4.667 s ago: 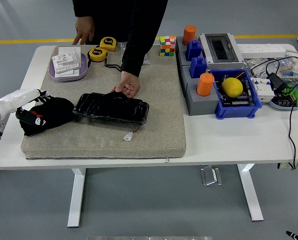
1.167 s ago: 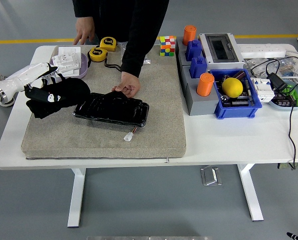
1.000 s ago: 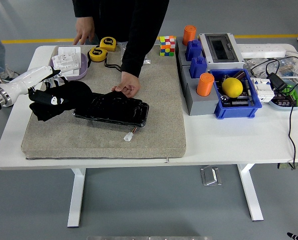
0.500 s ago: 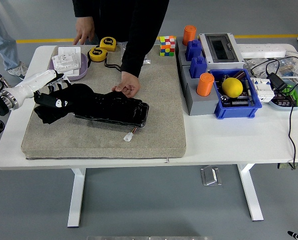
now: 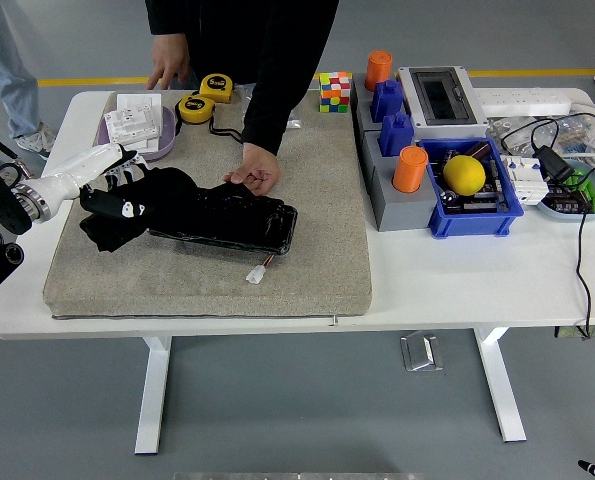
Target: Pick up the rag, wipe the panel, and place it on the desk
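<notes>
1. Since half a second before, the rag (image 5: 142,203) had slid right, further over the panel's (image 5: 232,218) left end.
2. Grey mat (image 5: 207,260) carried the panel; a person's hand (image 5: 254,170) pressed the panel's far edge.
3. Left arm reached in from the left edge, forearm slanting up-right; the left hand (image 5: 112,185) was clenched on the rag, fingers curled into the cloth.
4. Rag draped over the panel's left end and the mat beside it.
</notes>
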Tool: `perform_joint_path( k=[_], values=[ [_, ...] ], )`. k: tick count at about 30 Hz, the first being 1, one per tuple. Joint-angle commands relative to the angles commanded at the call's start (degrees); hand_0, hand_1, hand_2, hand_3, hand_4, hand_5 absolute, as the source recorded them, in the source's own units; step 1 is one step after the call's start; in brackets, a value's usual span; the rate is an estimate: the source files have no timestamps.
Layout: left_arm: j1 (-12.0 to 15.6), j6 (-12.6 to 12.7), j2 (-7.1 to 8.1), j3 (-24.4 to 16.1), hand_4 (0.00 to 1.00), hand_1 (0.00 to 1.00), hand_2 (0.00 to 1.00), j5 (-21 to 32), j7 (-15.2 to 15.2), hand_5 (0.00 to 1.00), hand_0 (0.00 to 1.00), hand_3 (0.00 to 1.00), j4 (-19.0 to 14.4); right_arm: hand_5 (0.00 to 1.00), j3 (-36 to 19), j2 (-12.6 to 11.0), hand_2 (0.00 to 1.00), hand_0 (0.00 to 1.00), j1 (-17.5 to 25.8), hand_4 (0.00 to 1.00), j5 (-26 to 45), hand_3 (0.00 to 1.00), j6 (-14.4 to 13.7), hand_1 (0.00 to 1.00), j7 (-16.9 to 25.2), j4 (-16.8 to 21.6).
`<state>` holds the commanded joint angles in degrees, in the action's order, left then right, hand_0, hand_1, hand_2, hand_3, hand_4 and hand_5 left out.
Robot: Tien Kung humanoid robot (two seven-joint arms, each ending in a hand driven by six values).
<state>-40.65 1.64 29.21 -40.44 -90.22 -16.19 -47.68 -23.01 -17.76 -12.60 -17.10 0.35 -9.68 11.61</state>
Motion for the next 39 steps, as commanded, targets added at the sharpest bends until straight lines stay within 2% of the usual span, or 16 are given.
perform_joint_path(
  k=[18, 26, 39],
  values=[
    [-1.53, 1.32, -2.10, 3.15, 0.722, 0.202, 0.342, -1.43, 0.47, 0.010, 0.273, 0.554, -2.36, 0.579, 0.84, -0.35, 0.725, 0.777, -0.12, 0.998, 0.47, 0.681, 0.14, 0.736, 0.08, -0.14],
    [-2.04, 2.08, -3.75, 5.93, 0.721, 0.201, 0.341, -2.49, 0.74, 0.009, 0.273, 0.554, -2.56, 0.579, 0.86, -0.57, 0.725, 0.779, -0.22, 0.998, 0.42, 0.680, 0.18, 0.736, 0.12, -0.14],
    [-2.77, 2.88, -4.49, 8.58, 0.719, 0.199, 0.341, -3.16, 1.04, 0.007, 0.271, 0.554, -4.57, 0.575, 1.64, -0.93, 0.725, 0.780, -0.34, 0.998, 0.83, 0.679, 0.27, 0.737, 0.09, -0.25]
  ],
)
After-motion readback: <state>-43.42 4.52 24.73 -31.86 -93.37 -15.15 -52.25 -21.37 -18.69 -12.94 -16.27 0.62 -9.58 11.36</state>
